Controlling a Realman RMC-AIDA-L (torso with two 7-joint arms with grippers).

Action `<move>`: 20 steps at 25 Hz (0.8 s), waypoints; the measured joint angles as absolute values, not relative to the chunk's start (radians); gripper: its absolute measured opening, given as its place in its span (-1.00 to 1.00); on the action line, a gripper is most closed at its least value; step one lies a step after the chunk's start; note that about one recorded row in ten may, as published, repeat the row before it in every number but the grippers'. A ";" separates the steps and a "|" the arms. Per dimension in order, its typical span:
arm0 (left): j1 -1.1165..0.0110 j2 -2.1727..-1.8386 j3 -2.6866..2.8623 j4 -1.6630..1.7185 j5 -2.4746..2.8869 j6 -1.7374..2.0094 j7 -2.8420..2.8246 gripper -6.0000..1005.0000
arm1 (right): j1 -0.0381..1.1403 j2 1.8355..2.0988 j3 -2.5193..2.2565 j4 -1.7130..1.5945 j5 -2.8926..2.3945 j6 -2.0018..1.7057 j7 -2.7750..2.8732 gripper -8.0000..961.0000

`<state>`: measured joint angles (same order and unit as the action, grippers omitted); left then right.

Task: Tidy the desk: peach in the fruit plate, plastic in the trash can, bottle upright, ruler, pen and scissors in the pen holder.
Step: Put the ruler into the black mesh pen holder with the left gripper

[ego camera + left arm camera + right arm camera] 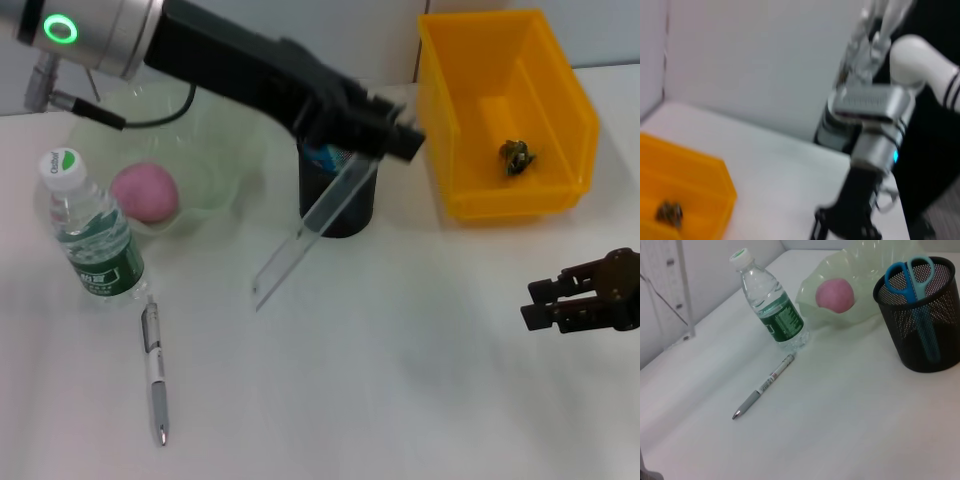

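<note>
Above the pen holder (338, 200), the left gripper (385, 135) pinches the clear ruler (310, 230) by its top end — tilted, its low end outside the rim, well above the tabletop (400, 360). Released now, it would likely slide off beside the cup. Right gripper (585, 295) waits near the trash can (505, 115), jaws part open. The pen (155, 370) lies below the upright bottle (90, 225).

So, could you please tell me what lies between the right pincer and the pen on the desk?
Only bare white desk: in the head view nothing sits between the right pincer and the pen.
</note>
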<state>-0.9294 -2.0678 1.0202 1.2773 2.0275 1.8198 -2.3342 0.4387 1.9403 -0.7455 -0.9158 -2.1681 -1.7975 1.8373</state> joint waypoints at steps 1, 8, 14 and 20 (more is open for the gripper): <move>-0.919 -2.068 1.016 1.277 2.005 1.796 -2.322 -0.13 | 0.439 1.940 -0.745 -0.916 -2.169 -1.798 1.837 0.10; -0.840 -2.066 1.011 1.273 1.870 1.622 -2.235 -0.12 | 0.439 1.939 -0.745 -0.916 -2.185 -1.795 1.837 0.10; -0.752 -2.072 1.089 1.152 1.693 1.323 -2.026 -0.12 | 0.446 1.936 -0.738 -0.915 -2.194 -1.789 1.837 0.11; -0.703 -2.073 1.178 1.056 1.530 1.171 -1.854 -0.11 | 0.446 1.935 -0.675 -0.915 -2.195 -1.782 1.809 0.11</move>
<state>-0.7035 -2.0726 1.1776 1.0556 1.5303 1.1713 -1.8536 0.4456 1.9354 -0.6745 -0.9146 -2.1948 -1.7823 1.8092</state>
